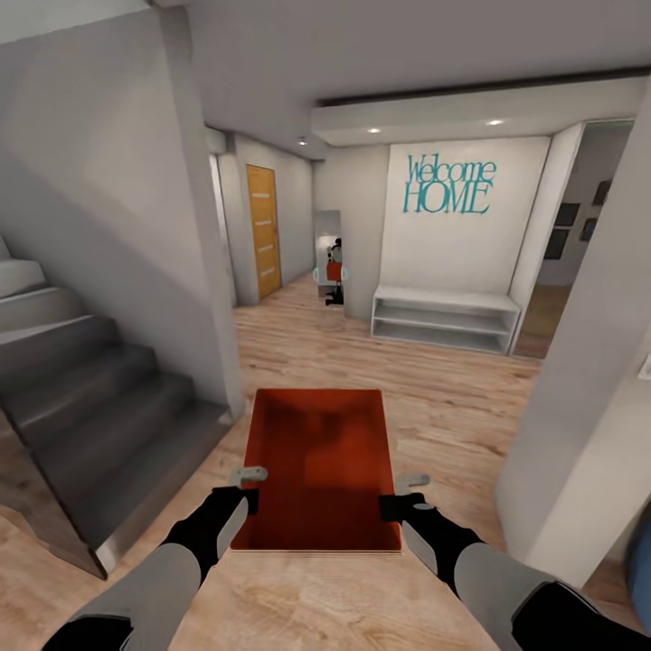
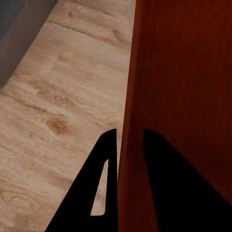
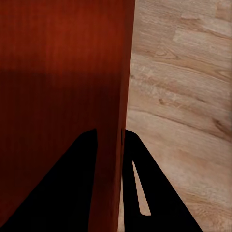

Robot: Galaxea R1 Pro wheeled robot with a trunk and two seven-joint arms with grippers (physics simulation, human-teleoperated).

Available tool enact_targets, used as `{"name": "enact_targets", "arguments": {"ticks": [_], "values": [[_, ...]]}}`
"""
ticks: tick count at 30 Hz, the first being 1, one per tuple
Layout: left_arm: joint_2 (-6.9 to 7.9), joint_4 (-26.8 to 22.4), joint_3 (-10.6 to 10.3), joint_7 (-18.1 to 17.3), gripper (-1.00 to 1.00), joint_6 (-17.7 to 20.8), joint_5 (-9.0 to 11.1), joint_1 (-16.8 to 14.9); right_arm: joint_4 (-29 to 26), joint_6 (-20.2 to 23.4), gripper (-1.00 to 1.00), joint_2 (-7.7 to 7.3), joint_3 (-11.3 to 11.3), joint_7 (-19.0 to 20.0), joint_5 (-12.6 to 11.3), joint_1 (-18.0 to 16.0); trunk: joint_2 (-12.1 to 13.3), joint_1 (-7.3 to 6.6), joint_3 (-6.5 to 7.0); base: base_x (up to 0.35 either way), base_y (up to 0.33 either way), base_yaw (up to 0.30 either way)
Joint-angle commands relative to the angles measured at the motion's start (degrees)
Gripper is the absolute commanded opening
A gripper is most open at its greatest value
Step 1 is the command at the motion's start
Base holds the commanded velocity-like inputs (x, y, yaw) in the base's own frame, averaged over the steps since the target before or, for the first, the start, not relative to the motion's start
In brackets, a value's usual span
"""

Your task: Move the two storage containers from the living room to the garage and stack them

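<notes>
One orange-red storage container (image 1: 321,466) hangs level in front of me above light wood-plank flooring (image 1: 434,398). My left gripper (image 1: 246,484) is shut on its left side wall near the close end, and my right gripper (image 1: 407,493) is shut on its right side wall. In the left wrist view the dark fingers (image 2: 101,183) straddle the thin red wall (image 2: 126,121). The right wrist view has the same pinch, with the wall (image 3: 123,96) between the fingers (image 3: 140,169). The garage is out of view.
Grey stairs (image 1: 81,389) rise at the left beside a grey wall (image 1: 108,181). Ahead stand a white low shelf (image 1: 443,318) under a "Welcome HOME" wall, a narrow mirror (image 1: 330,262) and an orange door (image 1: 262,231). A pale wall corner (image 1: 588,407) stands close on the right.
</notes>
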Motion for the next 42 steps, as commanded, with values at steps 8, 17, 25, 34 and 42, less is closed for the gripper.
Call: {"name": "enact_targets", "arguments": {"ticks": [8, 17, 25, 34, 42], "values": [[0.88, -2.8, 0.0, 0.4, -1.00, 0.1, 0.8, -0.1, 1.4, 0.4, -1.00, -0.78, 0.5, -0.3, -1.4, 0.0, -0.1, 0.07, -0.13, 0.322, 0.000, 0.000], [0.87, -2.8, -0.1, 0.4, -1.00, 0.1, 0.8, -0.1, 1.4, 0.4, -1.00, -0.78, 0.5, -0.3, -1.4, 0.0, -0.1, 0.07, -0.13, 0.322, 0.000, 0.000], [0.87, -2.8, -0.1, 0.4, -1.00, 0.1, 0.7, -0.1, 1.4, 0.3, -1.00, -0.86, 0.5, -0.4, -1.4, 0.0, -0.1, 0.07, -0.13, 0.322, 0.000, 0.000], [0.87, -2.8, -0.1, 0.4, -1.00, 0.1, 0.8, -0.1, 1.4, 0.3, -1.00, -0.87, 0.5, -0.4, -1.4, 0.0, -0.1, 0.07, -0.13, 0.322, 0.000, 0.000], [0.87, -2.8, -0.1, 0.4, -1.00, 0.1, 0.8, -0.1, 1.4, 0.3, -1.00, -0.87, 0.5, -0.4, -1.4, 0.0, -0.1, 0.07, -0.13, 0.322, 0.000, 0.000]]}}
